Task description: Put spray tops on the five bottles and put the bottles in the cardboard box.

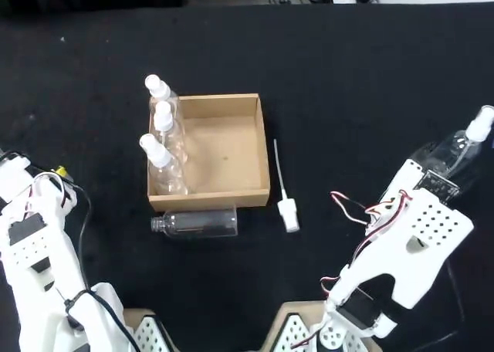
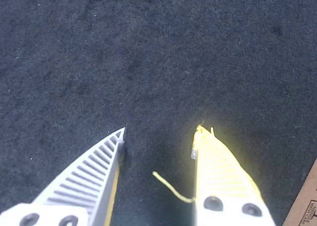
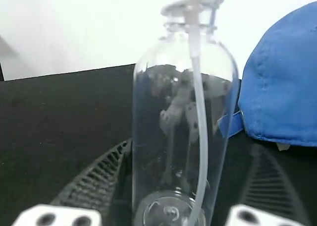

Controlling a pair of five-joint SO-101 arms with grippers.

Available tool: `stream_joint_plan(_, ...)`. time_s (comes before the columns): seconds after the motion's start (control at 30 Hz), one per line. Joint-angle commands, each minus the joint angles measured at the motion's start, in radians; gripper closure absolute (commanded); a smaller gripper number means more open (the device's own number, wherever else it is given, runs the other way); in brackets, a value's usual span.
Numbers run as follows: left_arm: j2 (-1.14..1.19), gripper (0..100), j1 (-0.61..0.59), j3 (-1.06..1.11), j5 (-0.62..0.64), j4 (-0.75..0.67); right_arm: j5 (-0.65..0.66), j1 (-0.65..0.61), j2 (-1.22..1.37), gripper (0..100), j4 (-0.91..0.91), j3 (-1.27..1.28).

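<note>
Right fingers (image 3: 96,174): open around the lower body of a clear bottle (image 3: 181,112), one on each side.
Right gripper (image 1: 432,167): out at the table's far right side, well apart from the box.
Bottle between the right fingers: its spray top (image 1: 482,124) sits on the neck and the dip tube curves down inside to the base. I cannot tell whether it is screwed tight.
Left fingers (image 2: 101,161): spread apart with nothing between them.
Left gripper (image 2: 161,132): over the bare black table (image 2: 148,47), near the box's corner.
Cardboard box (image 1: 262,147): open, mid-table.
Boxed bottles (image 1: 166,147): three, each with a spray top, standing in a row against the wall on the left arm's side.
Bare bottle (image 1: 194,223): lying on its side without a top, just outside the box wall nearest the arms.
Loose spray top (image 1: 287,211): lying on the table just beside the box on the right arm's side, its tube pointing away from the arms.
Done: three of five are topped and boxed, and a fourth is topped and between the open right fingers.
Left: box the fourth bottle. Then fit the loose top to the bare bottle and box that too.
</note>
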Motion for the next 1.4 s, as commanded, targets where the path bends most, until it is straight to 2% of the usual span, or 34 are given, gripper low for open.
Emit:
stream_joint_plan(0.0,-0.031,80,-0.010,-0.015,0.008,-0.020,0.012,0.003,-0.028,64.9,-0.028,-0.005)
stream_joint_plan(0.13,-0.031,80,-0.010,-0.015,0.008,-0.020,0.006,0.002,-0.142,64.9,-0.026,0.065)
stream_joint_plan(0.33,-0.031,80,-0.010,-0.015,0.008,-0.020,0.008,0.003,-0.518,64.9,0.063,0.271)
stream_joint_plan(0.77,-0.031,80,-0.016,-0.015,0.008,-0.020,0.003,0.011,-1.328,64.9,0.829,0.320)
stream_joint_plan(0.87,-0.031,80,-0.010,-0.015,0.008,-0.020,0.014,0.012,-1.465,64.9,1.063,0.354)
stream_joint_plan(1.03,-0.031,80,-0.016,-0.015,0.008,-0.020,0.009,-0.014,-1.546,64.9,1.307,0.337)
stream_joint_plan(1.23,-0.031,80,-0.012,-0.015,0.008,-0.020,0.029,-0.034,-1.451,64.5,1.313,0.332)
stream_joint_plan(1.37,-0.031,80,-0.010,-0.015,0.008,-0.020,0.029,0.000,-1.326,64.5,1.238,0.297)
